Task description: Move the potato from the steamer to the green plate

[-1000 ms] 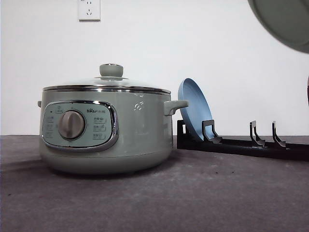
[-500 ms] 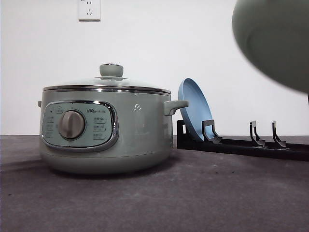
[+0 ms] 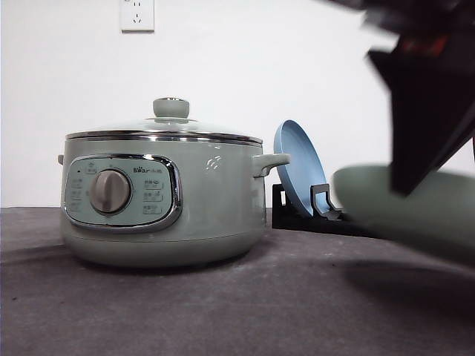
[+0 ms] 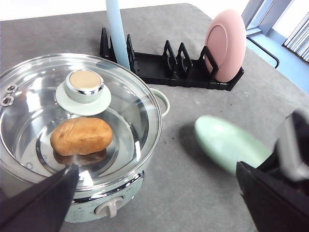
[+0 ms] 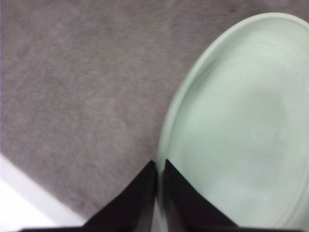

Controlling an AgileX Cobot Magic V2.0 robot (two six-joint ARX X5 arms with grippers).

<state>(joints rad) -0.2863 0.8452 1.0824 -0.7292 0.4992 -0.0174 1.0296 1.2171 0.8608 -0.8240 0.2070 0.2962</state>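
Observation:
The potato (image 4: 81, 136) lies inside the steamer (image 3: 163, 200), under its closed glass lid (image 4: 72, 111). My left gripper (image 4: 157, 169) hovers above the steamer's front, open wide, its fingers (image 4: 41, 203) on either side of the view. To the steamer's right, the green plate (image 3: 415, 208) hangs tilted, low over the table. My right gripper (image 5: 159, 165) is shut on the green plate's rim (image 5: 166, 140). In the front view my right gripper (image 3: 407, 185) comes down on the plate from above. The left wrist view shows the green plate (image 4: 224, 142) beside the steamer (image 4: 116, 193).
A black dish rack (image 4: 169, 72) stands behind the steamer, holding a blue plate (image 3: 297, 167) and a pink plate (image 4: 224, 46). Bare grey table (image 3: 260, 304) stretches in front of the steamer. The table's edge (image 4: 270, 58) runs behind the rack.
My right gripper has brought the green plate down from the upper right to just above the table beside the steamer. The steamer and its lid have not moved.

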